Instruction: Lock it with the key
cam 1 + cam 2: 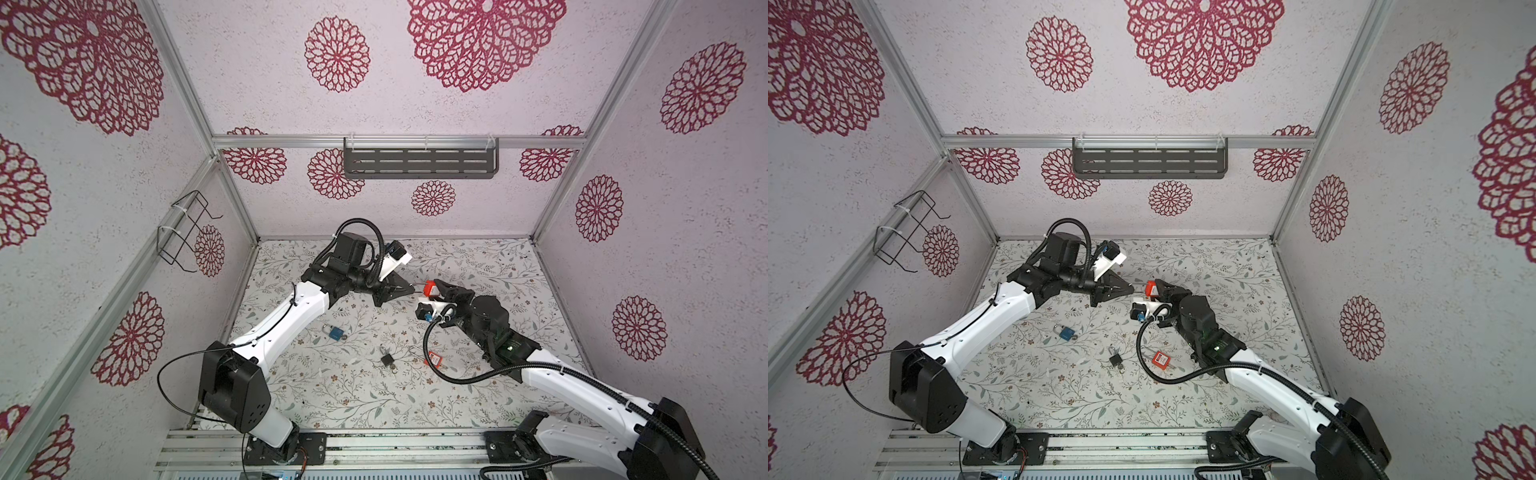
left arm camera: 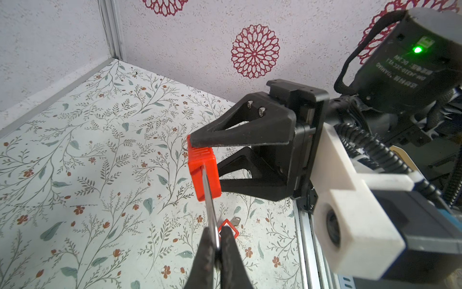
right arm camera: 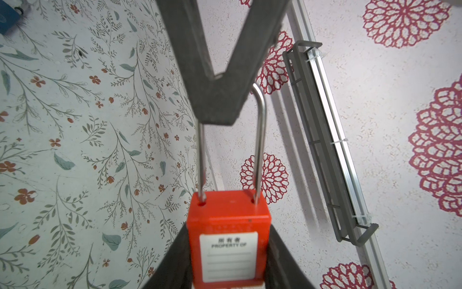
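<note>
left gripper [image 2: 217,246]: clenched on top of shackle [image 3: 260,140]
right gripper [image 3: 228,240]: closed around body of red padlock [image 3: 228,215], held above table [image 2: 100,155]
key [image 2: 235,220]: possibly the small silvery piece seen lying on table, blurred
spares: blue padlock [image 1: 334,332], black padlock [image 1: 387,360] laid on table

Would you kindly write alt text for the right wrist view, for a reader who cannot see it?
A red padlock with a white label is gripped by its body in the right hand, while the left hand pinches the top of its long steel shackle. Behind lie the floral table and flower-patterned wall.
</note>
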